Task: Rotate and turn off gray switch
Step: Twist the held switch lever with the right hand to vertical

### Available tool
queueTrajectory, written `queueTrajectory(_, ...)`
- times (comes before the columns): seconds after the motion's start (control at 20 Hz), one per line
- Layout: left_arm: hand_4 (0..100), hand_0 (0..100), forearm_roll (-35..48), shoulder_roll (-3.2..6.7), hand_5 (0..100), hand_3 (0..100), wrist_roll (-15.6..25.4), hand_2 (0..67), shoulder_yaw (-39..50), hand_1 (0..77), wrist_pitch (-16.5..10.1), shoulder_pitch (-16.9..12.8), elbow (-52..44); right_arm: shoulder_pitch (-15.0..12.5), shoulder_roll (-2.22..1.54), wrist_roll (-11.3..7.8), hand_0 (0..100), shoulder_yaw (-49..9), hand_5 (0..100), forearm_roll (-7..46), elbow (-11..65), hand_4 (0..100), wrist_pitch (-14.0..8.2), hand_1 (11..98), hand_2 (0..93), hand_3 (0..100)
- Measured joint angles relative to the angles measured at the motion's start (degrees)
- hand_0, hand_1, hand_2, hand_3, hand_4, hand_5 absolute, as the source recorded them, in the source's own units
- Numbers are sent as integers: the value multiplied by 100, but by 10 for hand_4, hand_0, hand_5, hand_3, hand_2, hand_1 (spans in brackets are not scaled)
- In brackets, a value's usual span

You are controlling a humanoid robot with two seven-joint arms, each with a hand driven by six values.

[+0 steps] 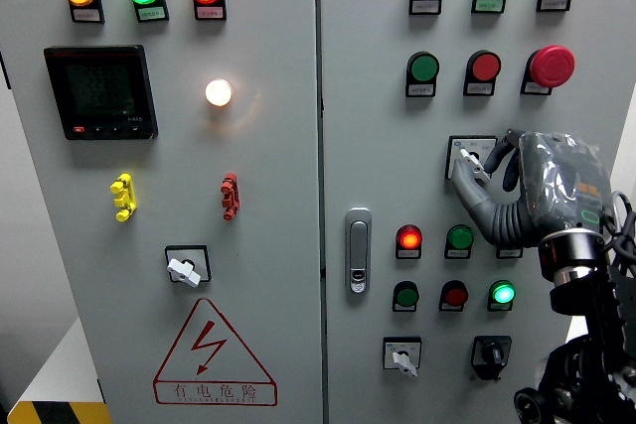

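Right hand (pixel 517 181) has its fingers curled onto the gray switch (pixel 470 158), high on the right door of the cabinet (pixel 378 96) (knob mostly hidden). Grasp looks made; next comes a firm twist to off.

Even, bright; lamp glare, perhaps overexposed

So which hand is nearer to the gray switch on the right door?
Right. The right hand has its fingers on the gray switch, high on the right door. The left hand is not in view.
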State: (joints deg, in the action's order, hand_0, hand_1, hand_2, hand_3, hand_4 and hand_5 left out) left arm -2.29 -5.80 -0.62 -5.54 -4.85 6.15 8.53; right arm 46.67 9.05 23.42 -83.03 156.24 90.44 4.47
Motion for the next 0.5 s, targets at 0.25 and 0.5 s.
queueTrajectory(0.25,119,340,0,0,122,223,0,123,0,0,0,0,0,0,0,38,676,31,979,25,0,1000,-2,337,689,865)
queueTrajectory(0.5,119,340,0,0,122,222,0,123,0,0,2,0,0,-5,0,74,728,42,981,35,0,1000,-7,335,699,870)
